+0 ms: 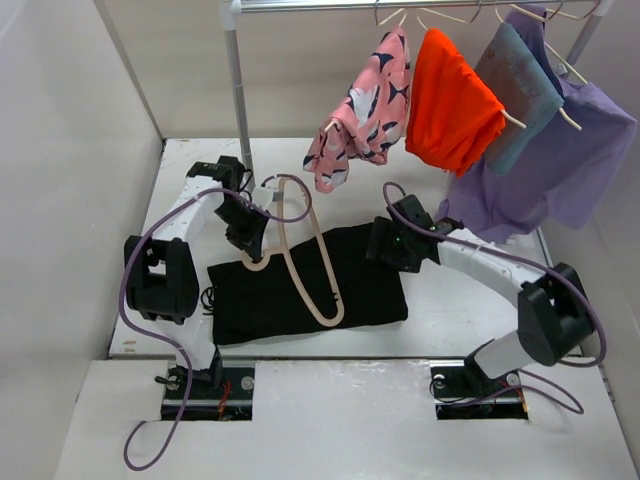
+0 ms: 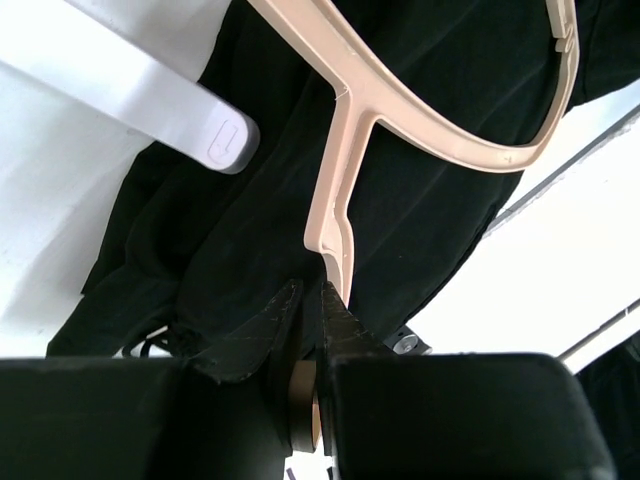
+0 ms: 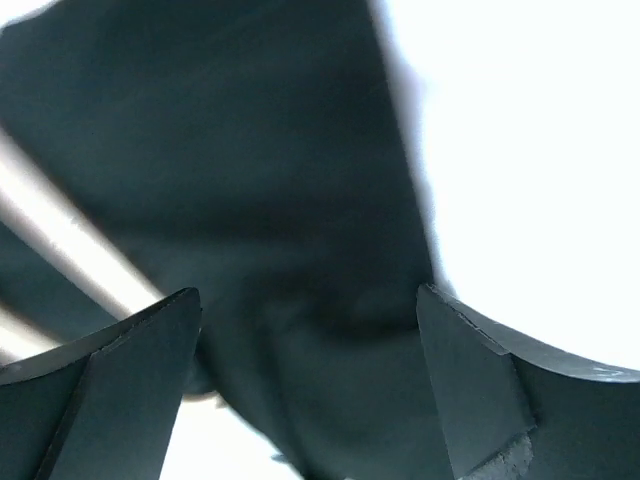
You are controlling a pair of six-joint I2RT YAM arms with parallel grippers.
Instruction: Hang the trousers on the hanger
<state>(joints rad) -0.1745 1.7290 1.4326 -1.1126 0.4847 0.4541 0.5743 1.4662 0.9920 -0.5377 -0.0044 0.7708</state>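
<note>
Leftmost, a plain white wall runs close beside the left arm, leaving little room on that side of the white table point(image 1: 470, 320). The left gripper point(image 1: 247, 238) point(image 2: 322, 300) is pressed together on one tip of the thin pale beige plastic hanger point(image 1: 327, 321) point(image 2: 340, 170). Just behind it a grey metal rack post point(image 1: 238, 100) rises from the table.

The hanger lies on the large black soft-fabric trousers point(image 1: 375, 285) point(image 2: 430, 200) point(image 3: 250, 150). Its long axis runs from a rounded end at the far side to a rounded bend at near right, and its curved hook points to the left. The trousers lie folded flat at the middle of the table, long side left to right, with their near edge close to the table's front edge.

The right gripper point(image 1: 385, 245) point(image 3: 310, 330) hangs over the trousers' far right corner with its fingers spread wide and nothing between them; I cannot tell whether it touches the cloth. Bare table lies open to the right of the trousers.

Above the far right, a pink patterned garment point(image 1: 365, 110), an orange garment point(image 1: 450, 100), a grey-blue garment point(image 1: 520, 85) and a purple garment point(image 1: 575, 160) hang from the rail, the pink one low over the table's far side.
</note>
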